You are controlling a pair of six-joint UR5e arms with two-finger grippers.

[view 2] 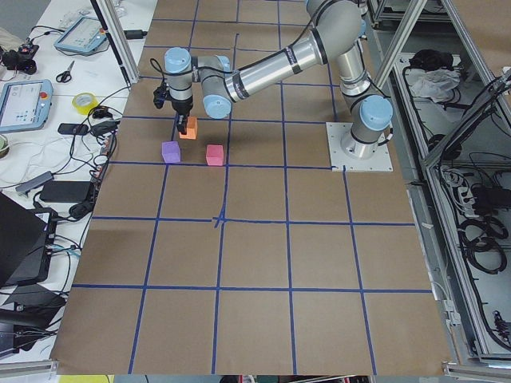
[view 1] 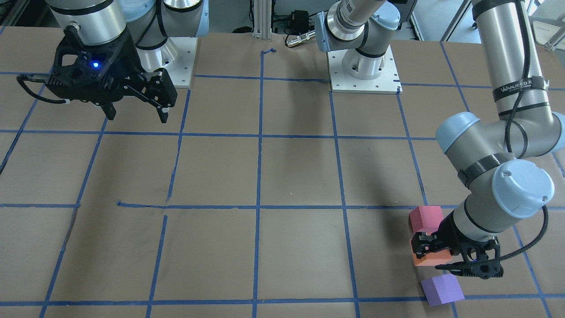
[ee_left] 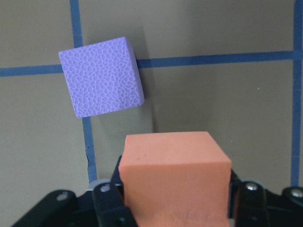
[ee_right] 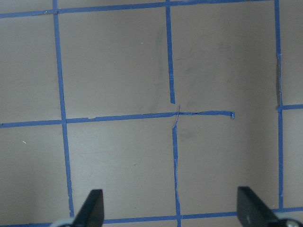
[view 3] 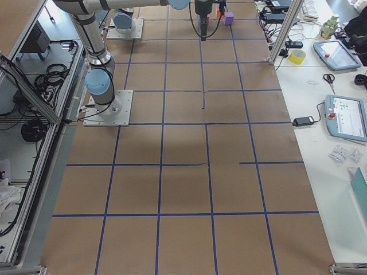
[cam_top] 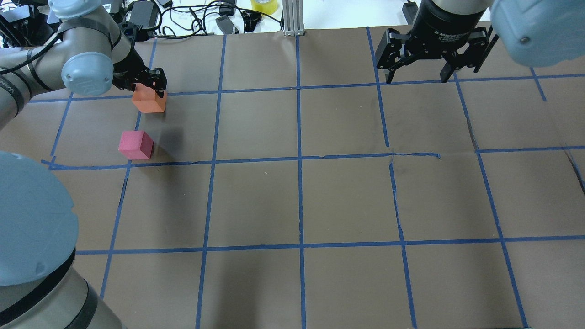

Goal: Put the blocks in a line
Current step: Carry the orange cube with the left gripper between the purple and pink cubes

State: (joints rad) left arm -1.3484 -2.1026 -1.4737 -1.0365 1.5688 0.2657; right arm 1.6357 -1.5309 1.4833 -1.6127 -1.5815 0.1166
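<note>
Left gripper (view 1: 438, 256) clamps the orange block (cam_top: 147, 103) near the tabletop's left end.
Well out from the robot's edge, the right gripper (cam_top: 416, 76) hangs over the right half, jaws spread wide. At the left end the pinkish-red block (cam_top: 135, 145) lies nearest, the gripped orange block beyond it, and the purple block (view 1: 442, 290) nearest the far edge.

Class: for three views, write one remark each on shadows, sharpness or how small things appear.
Overhead exterior: a soft shadow lies right of the pinkish-red block. Left wrist-mounted: the purple block shows sharp foam texture; the orange block looms large. Exterior right: the purple one is tiny, near the top edge.
</note>
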